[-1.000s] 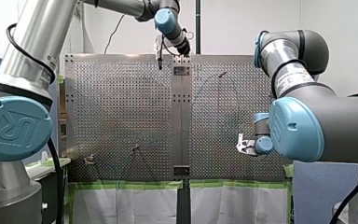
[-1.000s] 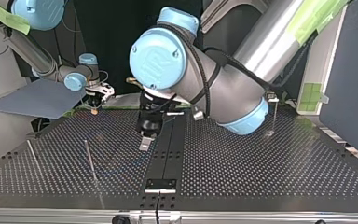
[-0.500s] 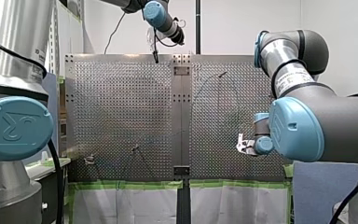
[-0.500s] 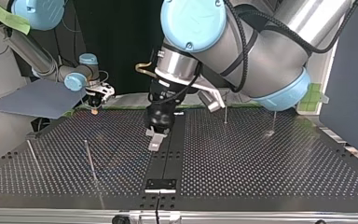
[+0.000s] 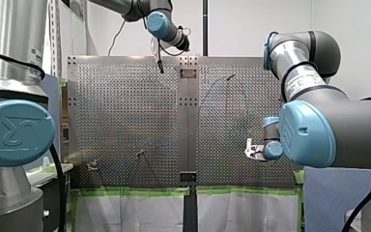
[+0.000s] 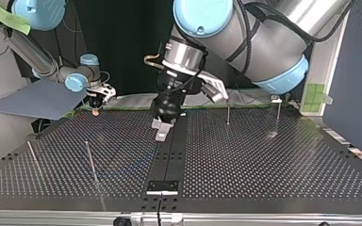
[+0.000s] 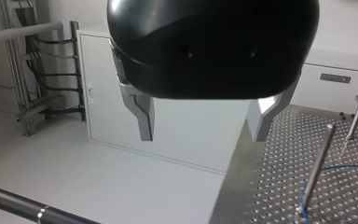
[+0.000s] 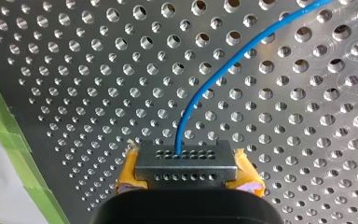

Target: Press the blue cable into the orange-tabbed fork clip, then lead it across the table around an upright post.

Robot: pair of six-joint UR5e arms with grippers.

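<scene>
In the right wrist view my right gripper (image 8: 186,173), with yellow pads (image 8: 248,173), is shut on the blue cable (image 8: 223,65) just above the perforated plate. The cable curves away ahead of it over the holes. That gripper hangs near the top view's left rear corner (image 6: 95,107) and at the front view's right (image 5: 251,150). My left gripper (image 7: 203,126) is open with nothing between its metal fingers (image 7: 142,116); it hovers over the table's middle strip (image 6: 161,129). Beside it an upright post (image 7: 314,172) has blue cable at its base. I cannot make out the orange-tabbed clip.
Thin upright posts stand at the top view's left (image 6: 90,161) and right rear (image 6: 227,114), one with a small head (image 6: 276,100). Green tape (image 8: 9,140) lines the table edge near my right gripper. A blue-grey sheet (image 6: 37,101) lies beyond the top view's left corner.
My left arm has swung and lifted, carrying its open gripper toward the top view's right and rear. My right arm and the cable have not moved.
</scene>
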